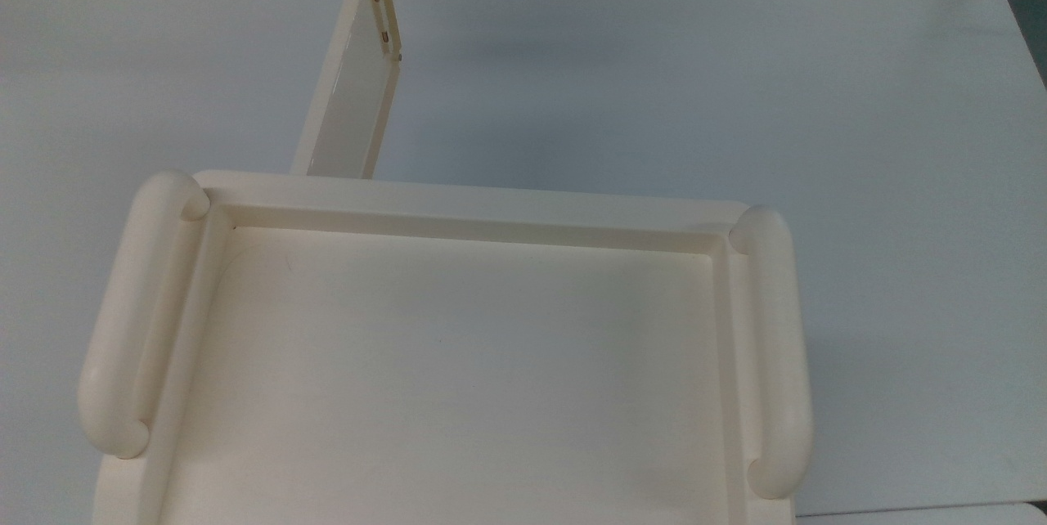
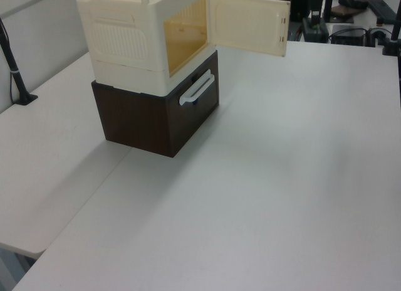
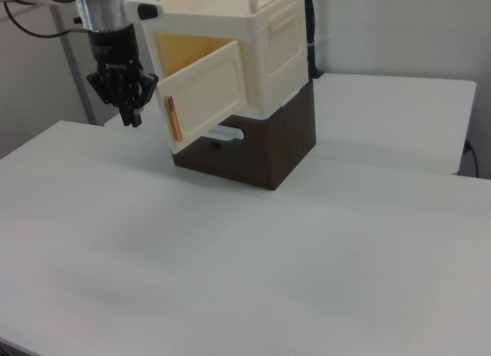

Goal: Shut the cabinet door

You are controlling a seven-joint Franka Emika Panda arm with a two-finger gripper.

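White counter | cabinet door swung wide open, its handle edge just right of the claw in the right view | claw's fingers nearly shut

You will find nothing to read here: no lettering, label, brand mark or number stands on the cabinet door, on the cream cabinet it hangs from, on the dark brown drawer unit under that cabinet, or on the white table.
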